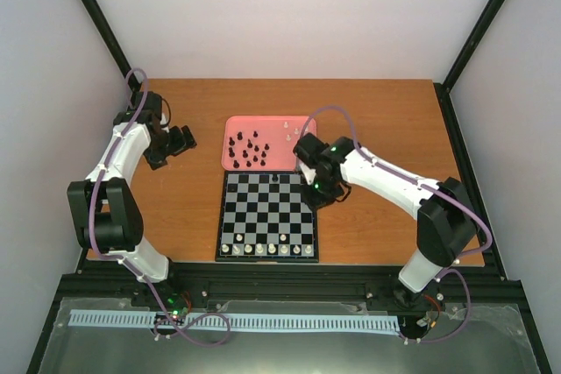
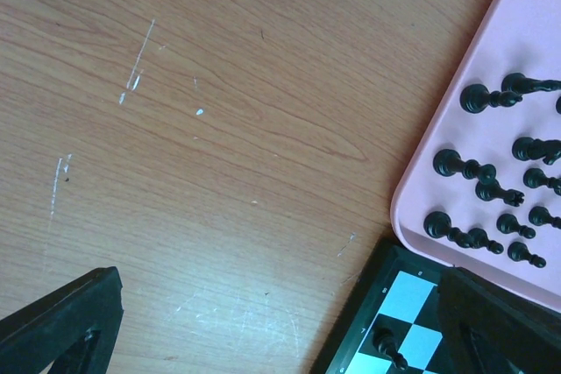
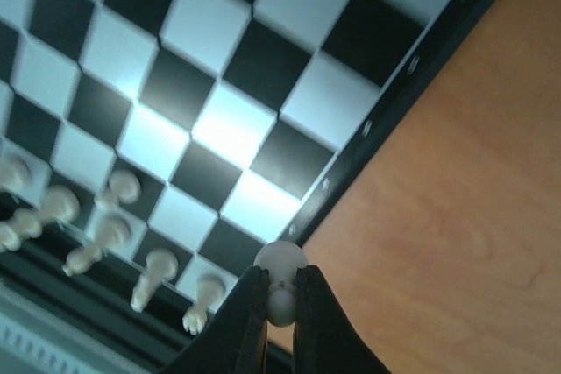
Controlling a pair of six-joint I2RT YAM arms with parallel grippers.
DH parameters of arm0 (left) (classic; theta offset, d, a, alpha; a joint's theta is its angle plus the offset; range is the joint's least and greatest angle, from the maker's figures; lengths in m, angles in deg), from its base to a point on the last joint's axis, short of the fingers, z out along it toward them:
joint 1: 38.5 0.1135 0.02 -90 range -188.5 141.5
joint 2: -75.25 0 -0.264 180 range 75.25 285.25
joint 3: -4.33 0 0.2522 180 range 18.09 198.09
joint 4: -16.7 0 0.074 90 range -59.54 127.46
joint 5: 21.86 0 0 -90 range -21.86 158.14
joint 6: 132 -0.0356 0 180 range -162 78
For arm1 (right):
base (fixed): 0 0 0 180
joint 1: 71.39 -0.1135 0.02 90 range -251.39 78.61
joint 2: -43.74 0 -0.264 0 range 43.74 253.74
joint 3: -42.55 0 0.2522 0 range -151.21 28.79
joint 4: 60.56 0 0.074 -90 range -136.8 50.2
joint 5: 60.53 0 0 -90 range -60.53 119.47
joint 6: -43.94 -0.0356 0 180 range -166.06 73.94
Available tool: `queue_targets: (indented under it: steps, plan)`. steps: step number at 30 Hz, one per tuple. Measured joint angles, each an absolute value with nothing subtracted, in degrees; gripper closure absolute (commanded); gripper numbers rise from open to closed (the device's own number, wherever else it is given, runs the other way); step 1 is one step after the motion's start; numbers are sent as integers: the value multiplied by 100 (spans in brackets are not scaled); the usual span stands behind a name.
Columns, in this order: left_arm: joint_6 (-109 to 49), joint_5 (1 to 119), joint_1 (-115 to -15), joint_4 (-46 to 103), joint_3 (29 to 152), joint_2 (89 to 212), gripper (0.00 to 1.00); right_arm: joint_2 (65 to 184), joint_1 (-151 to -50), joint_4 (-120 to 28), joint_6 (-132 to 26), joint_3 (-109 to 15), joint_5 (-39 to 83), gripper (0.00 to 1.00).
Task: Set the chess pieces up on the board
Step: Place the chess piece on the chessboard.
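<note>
**Task item.** Held piece (image 3: 280, 257): cream-white, small, round head. R wrist view shows the right gripper (image 3: 280, 285) clamped on it, fingers pinched around the head end, with the wide base sticking out past the fingertips.

**Location.** Held piece sits over the right border of the board (image 1: 267, 212), at the wood/board boundary. In top view the right gripper (image 1: 313, 190) is over the board's right edge, far half; the piece itself is too small to make out there.

**Orientation.** Long axis of the held piece runs in line w/ the fingers, base end leading. Cannot tell whether it is plumb.

**Other pieces.**
- White pieces (image 1: 267, 250) stand in a row along the board's near edge.
- Lone black piece (image 1: 277, 179) is on the far row.
- Black pieces (image 2: 491, 188) are clustered on the pink tray (image 1: 232, 124), which touches the board's far edge.
- A few white ones are at the tray's right end.

**Board.** Black/pale checks, thin black border, edges square w/ the table.

**Left gripper** (image 2: 280, 299): fingers wide apart, nothing between them, over bare wood left of the tray.

**Surface/room.** Wood-grain table (image 1: 377, 111), pale scratches visible in L wrist view. White walls (image 1: 289, 6), black frame posts (image 1: 484, 19).
</note>
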State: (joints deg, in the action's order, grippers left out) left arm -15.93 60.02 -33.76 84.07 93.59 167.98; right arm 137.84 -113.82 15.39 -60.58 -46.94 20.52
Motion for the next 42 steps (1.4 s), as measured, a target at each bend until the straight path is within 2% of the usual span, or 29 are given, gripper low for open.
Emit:
queue_targets:
  steps: [4, 15, 29, 42]
  plan:
    - [-1593, 5982, -3418, 8400, 9357, 16798, 0, 13773, -11575, 1814, -6137, -4342, 1932, 92]
    - [-1593, 5971, -3440, 8381, 9344, 16796, 0, 13902, -11760, 2426, -5894, -4436, 1784, 91]
    - [-1593, 5923, -3440, 8280, 9160, 16756, 0, 14398, -12434, 2158, -6145, -4569, 1878, 91]
    - [-1593, 5864, -3440, 8271, 9084, 16688, 0, 14728, -12469, 1898, -6353, -4429, 1939, 91]
